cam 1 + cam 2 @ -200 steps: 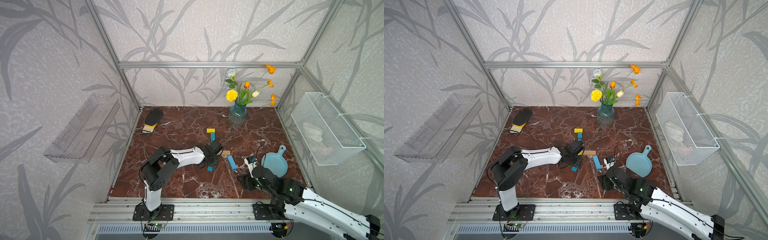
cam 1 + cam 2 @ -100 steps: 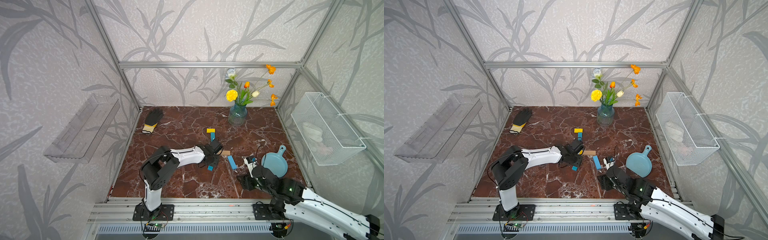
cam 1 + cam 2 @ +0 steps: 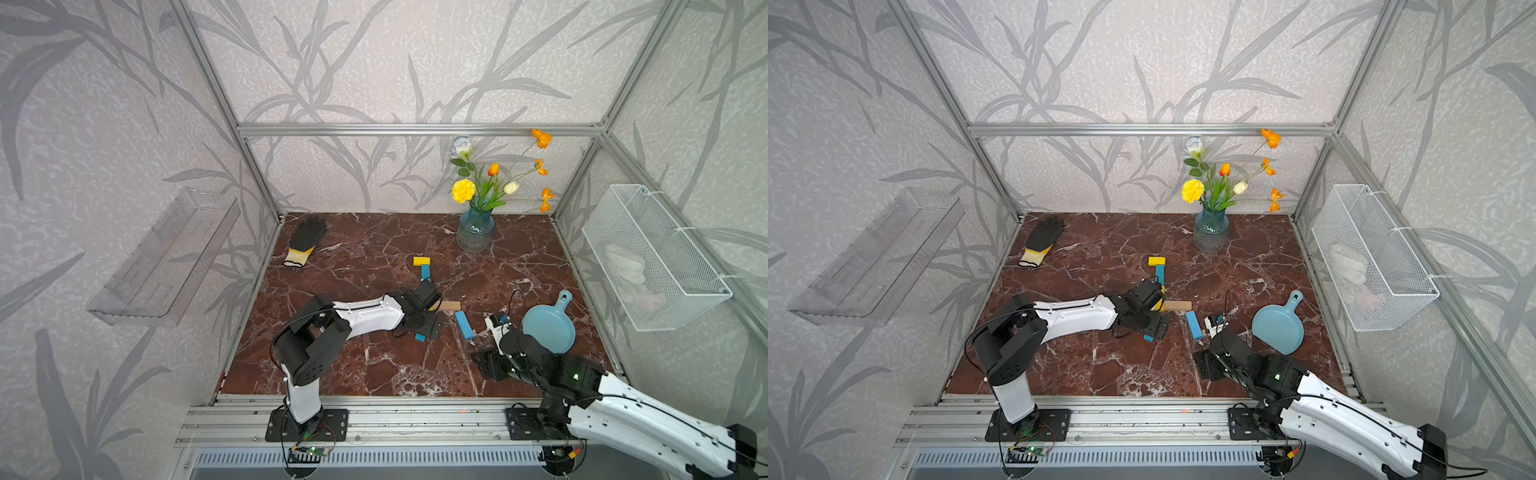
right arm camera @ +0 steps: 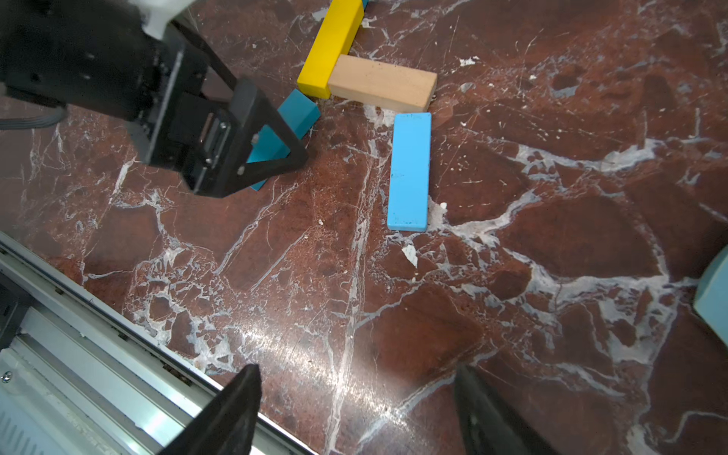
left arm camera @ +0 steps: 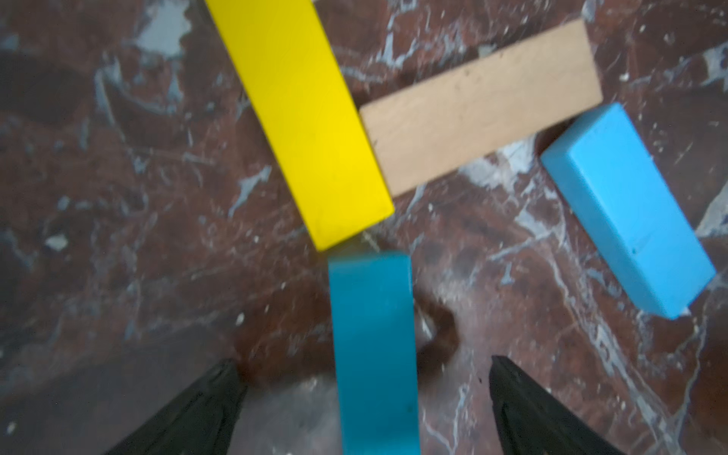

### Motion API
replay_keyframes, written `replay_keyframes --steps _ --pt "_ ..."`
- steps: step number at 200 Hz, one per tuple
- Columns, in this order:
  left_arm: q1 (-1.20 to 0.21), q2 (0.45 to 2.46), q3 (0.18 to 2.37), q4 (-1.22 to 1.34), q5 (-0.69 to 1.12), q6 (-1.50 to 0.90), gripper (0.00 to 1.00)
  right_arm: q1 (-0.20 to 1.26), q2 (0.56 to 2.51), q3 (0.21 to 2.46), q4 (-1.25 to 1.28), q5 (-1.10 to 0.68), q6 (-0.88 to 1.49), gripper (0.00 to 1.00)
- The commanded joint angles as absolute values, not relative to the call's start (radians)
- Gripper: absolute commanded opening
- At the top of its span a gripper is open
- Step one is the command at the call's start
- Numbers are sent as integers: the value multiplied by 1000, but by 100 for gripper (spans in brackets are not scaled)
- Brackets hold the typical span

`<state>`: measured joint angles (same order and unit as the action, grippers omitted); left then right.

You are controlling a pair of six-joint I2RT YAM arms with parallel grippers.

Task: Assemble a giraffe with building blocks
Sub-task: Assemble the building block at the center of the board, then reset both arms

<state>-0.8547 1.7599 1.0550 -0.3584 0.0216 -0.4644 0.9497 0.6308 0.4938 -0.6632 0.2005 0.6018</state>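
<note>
Left gripper [image 5: 364,360]: fingers apart either side of 1 teal block [image 5: 372,335] — no contact, block flat on bench [image 5: 118,177], just beside yellow block [image 5: 299,118]. Right gripper [image 4: 357,369]: fingers apart, holding nothing.

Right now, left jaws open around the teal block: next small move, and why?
Probably raise the left gripper straight up. Its jaws stand clear either side of the teal block, lying flat at the yellow block's end; a sideways exit could nudge it.
</note>
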Motion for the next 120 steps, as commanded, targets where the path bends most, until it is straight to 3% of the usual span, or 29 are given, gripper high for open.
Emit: replay_keyframes --steps 1,5,29,43,52,79,101,111,120 --pt "-852 1549 1036 -405 -35 -487 99 937 617 583 -712 251 571 88" --pt "-848 1508 1033 -408 -58 -484 99 930 617 599 -724 276 565 100" --pt "-741 1287 964 -301 -171 -463 100 755 665 665 -676 388 446 99" --pt "-608 1229 908 -235 -231 -471 100 590 717 624 -511 405 373 99" --pt "-555 1210 866 -201 -365 -465 100 518 747 578 -352 439 292 99" --pt "-499 1206 738 -59 -816 -406 100 466 908 359 273 586 -86 99" --pt "-462 1224 611 146 -872 -266 100 377 1054 357 326 548 -78 99" --pt "-441 1238 579 203 -938 -245 99 370 1123 315 476 567 -109 99" --pt "-408 1241 609 101 -947 -296 100 361 1196 284 640 580 -139 99"
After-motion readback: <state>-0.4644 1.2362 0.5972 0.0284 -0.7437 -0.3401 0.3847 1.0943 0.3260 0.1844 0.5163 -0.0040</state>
